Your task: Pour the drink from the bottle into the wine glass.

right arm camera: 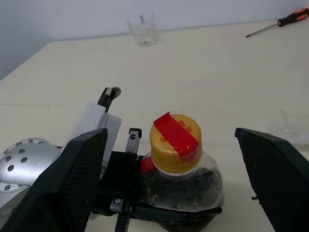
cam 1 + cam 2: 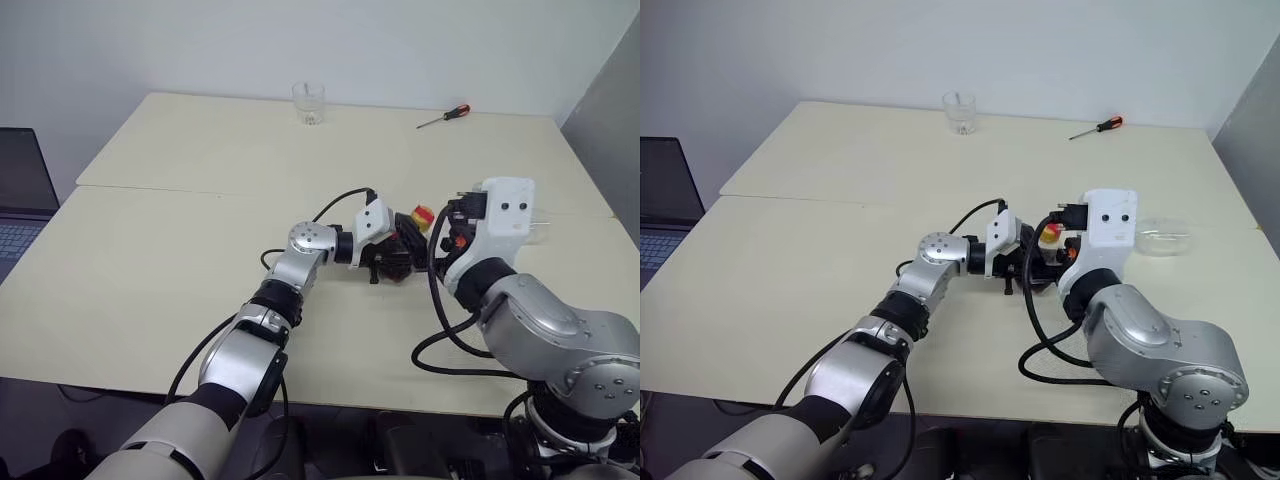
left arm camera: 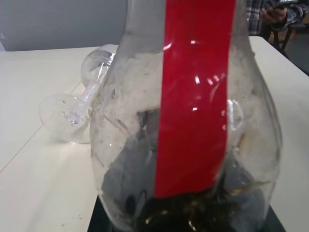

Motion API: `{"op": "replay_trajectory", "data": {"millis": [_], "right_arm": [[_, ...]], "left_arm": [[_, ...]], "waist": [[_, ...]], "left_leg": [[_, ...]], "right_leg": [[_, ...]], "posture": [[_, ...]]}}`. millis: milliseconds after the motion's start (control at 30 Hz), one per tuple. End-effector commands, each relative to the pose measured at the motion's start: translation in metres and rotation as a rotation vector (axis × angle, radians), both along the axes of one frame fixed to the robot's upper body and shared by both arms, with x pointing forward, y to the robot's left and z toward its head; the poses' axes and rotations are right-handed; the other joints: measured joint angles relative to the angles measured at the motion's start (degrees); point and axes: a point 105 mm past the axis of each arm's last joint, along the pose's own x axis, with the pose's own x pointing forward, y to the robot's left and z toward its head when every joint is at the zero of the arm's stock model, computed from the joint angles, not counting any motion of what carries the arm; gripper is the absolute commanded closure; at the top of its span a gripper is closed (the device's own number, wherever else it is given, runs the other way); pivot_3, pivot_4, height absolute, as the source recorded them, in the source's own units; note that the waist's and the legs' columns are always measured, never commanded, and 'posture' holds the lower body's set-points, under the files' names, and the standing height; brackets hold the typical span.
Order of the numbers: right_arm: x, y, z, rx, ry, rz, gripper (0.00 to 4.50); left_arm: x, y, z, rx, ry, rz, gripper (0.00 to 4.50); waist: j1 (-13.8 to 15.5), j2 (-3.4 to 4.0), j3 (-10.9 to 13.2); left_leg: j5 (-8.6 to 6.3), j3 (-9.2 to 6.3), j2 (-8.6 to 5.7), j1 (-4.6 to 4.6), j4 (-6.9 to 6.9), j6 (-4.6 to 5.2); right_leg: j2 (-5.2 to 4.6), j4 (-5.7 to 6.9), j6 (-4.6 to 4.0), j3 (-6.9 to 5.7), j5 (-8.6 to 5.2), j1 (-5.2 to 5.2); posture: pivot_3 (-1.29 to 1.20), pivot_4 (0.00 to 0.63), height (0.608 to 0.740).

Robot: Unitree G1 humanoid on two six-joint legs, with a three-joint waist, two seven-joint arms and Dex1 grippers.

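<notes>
So the bottle point(image 1: 181, 179), cap point(image 1: 175, 137) on, sits clamped in my left gripper point(image 2: 392, 258); my right gripper point(image 1: 174, 188) gapes wide around its cap. Nothing poured; the glass point(image 3: 77, 108) seemingly lies toppled beside it.

Bottles: one, the bottle point(image 1: 181, 166), capped yellow and red, middle of the bench point(image 2: 150, 250).
Wine glasses: one, the wine glass point(image 3: 79, 104), lying on its side, right.
Tumblers: one, a short clear tumbler point(image 2: 308, 102), far edge.
Screwdrivers: one, a red-handled screwdriver point(image 2: 444, 116), far right.
Laptops: one laptop point(image 2: 22, 190), far left.
Tools: two, left tool point(image 2: 395, 255), right tool point(image 1: 181, 193).
</notes>
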Motion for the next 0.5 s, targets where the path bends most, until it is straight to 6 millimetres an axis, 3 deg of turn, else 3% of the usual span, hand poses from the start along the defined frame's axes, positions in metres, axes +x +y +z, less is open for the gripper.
{"op": "replay_trajectory", "data": {"millis": [33, 500], "right_arm": [[-0.0011, 0.0003, 0.0066, 0.04, -0.015, -0.002, 0.0], [0.0063, 0.0022, 0.0082, 0.045, -0.001, -0.001, 0.0]], "left_arm": [[0.0016, -0.0061, 0.0232, -0.055, -0.06, -0.006, 3.49], [-0.0006, -0.0095, 0.023, -0.058, -0.07, -0.014, 3.49]], "waist": [[0.0, 0.0, 0.0], [0.0, 0.0, 0.0]], "left_leg": [[0.0, 0.01, 0.0, 0.0, 0.0, 0.0], [0.0, 0.0, 0.0, -0.01, 0.0, 0.01]], "right_leg": [[0.0, 0.0, 0.0, 0.0, 0.0, 0.0], [0.01, -0.01, 0.0, 0.0, 0.0, 0.0]], "posture": [[0.0, 0.15, 0.74], [0.0, 0.15, 0.74]]}}
